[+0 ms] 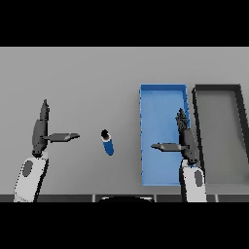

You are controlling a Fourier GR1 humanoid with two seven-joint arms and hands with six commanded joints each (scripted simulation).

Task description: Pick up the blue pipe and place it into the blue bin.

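A short blue pipe [107, 143] with a dark open end lies on the grey table, left of the blue bin [146, 104]. The bin is a long rectangle with raised walls. My right hand [185, 137] hovers over the bin's right half, fingers straight and thumb pointing left, holding nothing. Far to the left of the pipe, my left hand [40, 131] shows with fingers straight and thumb stretched toward the pipe, a short gap between them. Nothing is held by either hand.
A dark-rimmed grey bin [196, 104] stands directly right of the blue bin, their walls nearly touching. Bare grey table [78, 78] stretches behind and to the left of the pipe.
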